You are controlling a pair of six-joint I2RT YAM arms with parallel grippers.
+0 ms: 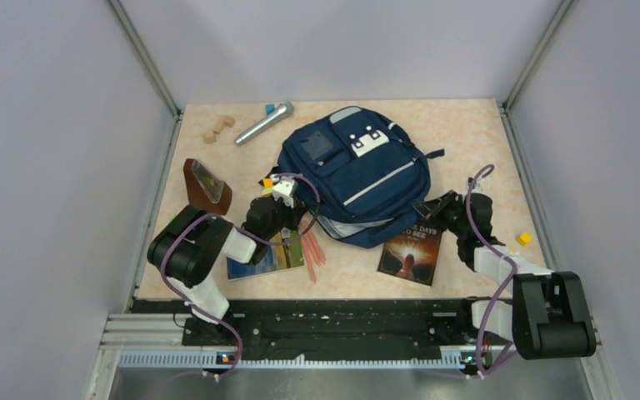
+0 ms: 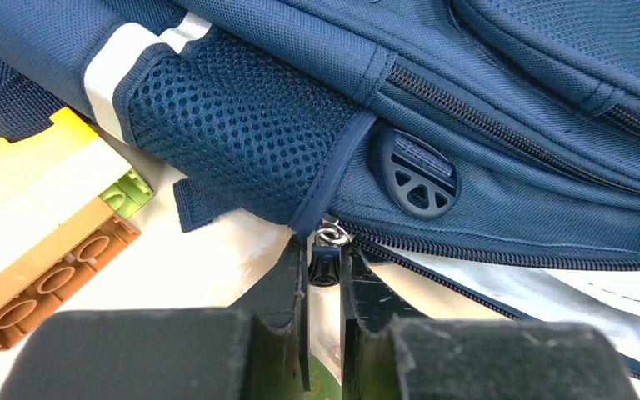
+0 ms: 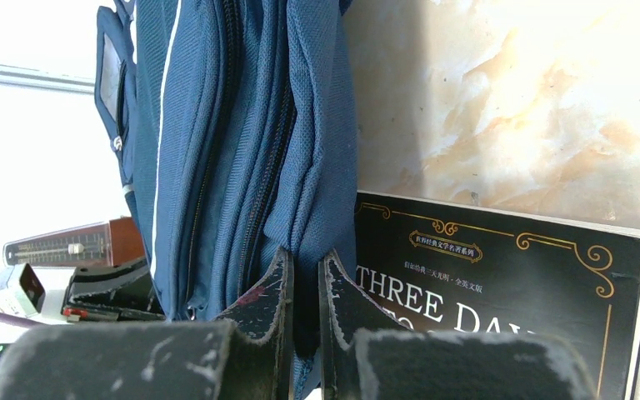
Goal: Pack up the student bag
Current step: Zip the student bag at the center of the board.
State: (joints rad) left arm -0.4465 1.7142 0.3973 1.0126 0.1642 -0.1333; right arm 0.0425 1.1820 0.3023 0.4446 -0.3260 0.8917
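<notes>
- Student bag [image 1: 358, 171] lies front-up at mid-counter, nearer the far edge. Its long axis runs far-to-near, skewed a little toward the right edge.
- Left gripper [image 2: 324, 268] is at the bag's near-left corner, its jaws closed together on the black zipper pull [image 2: 326, 250] just below the mesh side pocket [image 2: 242, 133].
- Right gripper [image 3: 304, 279] is at the bag's near-right corner, pinched tight on a fold of the bag's fabric, just beside the book "Three Days to See" [image 1: 411, 252].
- Key relation: the zip track leads away from the pull along the bag's near side, twd the right arm. L arm has the pull, R arm anchors the opposite corner, so any drag on the zip likely runs between the two grips.
- A pale strip shows between two tooth lines right of the pull. It's lining through an open zip.
- Bag's interior isn't visible in any view beyond that lining.
- Overhead, the wrist cam and cable hide the left fingertips.
- Loose on the counter [image 1: 467, 142]: picture book [image 1: 268, 258] partly under the L arm, pink sticks [image 1: 312, 246], toy bricks [image 2: 50, 242] and a brown wedge-shaped case [image 1: 207, 185] by the left edge. A mic [image 1: 263, 122] lies at the far edge and a yellow cube [image 1: 524, 238] near the right edge.
</notes>
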